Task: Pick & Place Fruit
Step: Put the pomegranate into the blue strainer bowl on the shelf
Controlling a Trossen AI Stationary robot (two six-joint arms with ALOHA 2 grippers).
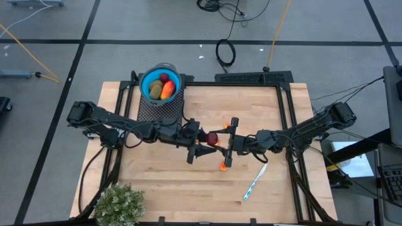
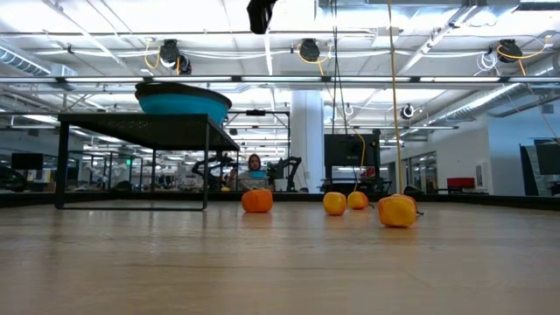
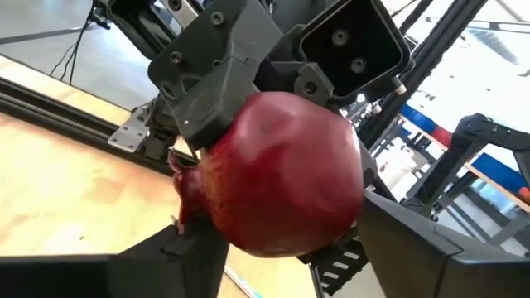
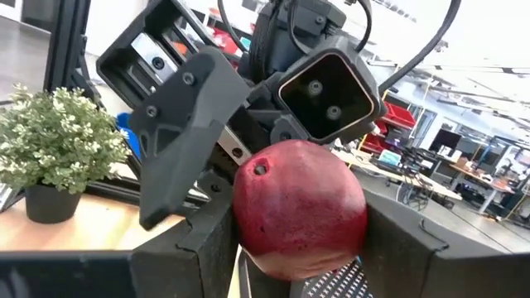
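Two grippers meet over the middle of the table in the high view: my left gripper [image 1: 198,140] and my right gripper [image 1: 227,142] face each other with a dark red pomegranate [image 1: 212,137] between them, lifted clear of the wood. The blue bowl [image 1: 145,80], which already holds several fruits [image 1: 162,88], sits on a black mesh stand [image 1: 160,110] on my left arm's side. I judge this to be a hand-over towards the left arm. Several small orange fruits lie on the table near the grippers.

Low view: four small orange fruits [image 2: 257,200] rest on the wood; neither gripper's tip shows here.

Left wrist view: the pomegranate [image 3: 281,174] fills the space between my left fingers [image 3: 166,258]. They bracket it closely, but I cannot tell whether they are clamped.

Right wrist view: my right fingers [image 4: 192,248] hold the pomegranate [image 4: 298,207] at its lower half.

Procedure, as I judge it:
1. Seat the left fingers across the widest part of the fruit, clear of the right fingers.
2. Confirm a firm left grip before loosening the right.
3. Draw the right gripper straight back; the round skin can roll out sideways.
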